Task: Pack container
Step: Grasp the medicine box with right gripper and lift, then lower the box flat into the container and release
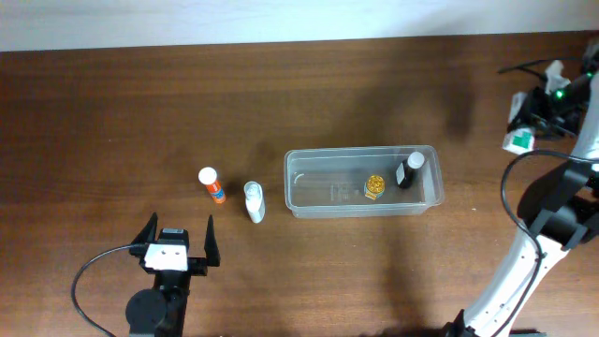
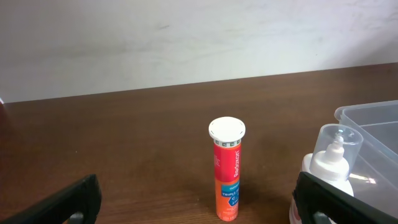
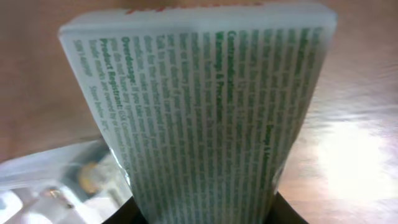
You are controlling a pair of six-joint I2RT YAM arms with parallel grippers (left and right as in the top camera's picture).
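Clear plastic container (image 1: 318, 183) sits mid-table, open side up, long axis running left to right. Left gripper (image 1: 180, 225) hangs well off to its left, toward the near edge, jaws spread wide with nothing between them. Orange tube (image 1: 211, 184) and white bottle (image 1: 254, 200) stand upright just left of the container. Right gripper (image 1: 522, 131) is out past the container's right end, clamped on a white box (image 3: 199, 106) with green print. Dark bottle (image 1: 409, 170) and gold-capped jar (image 1: 374, 186) are inside, in the right half
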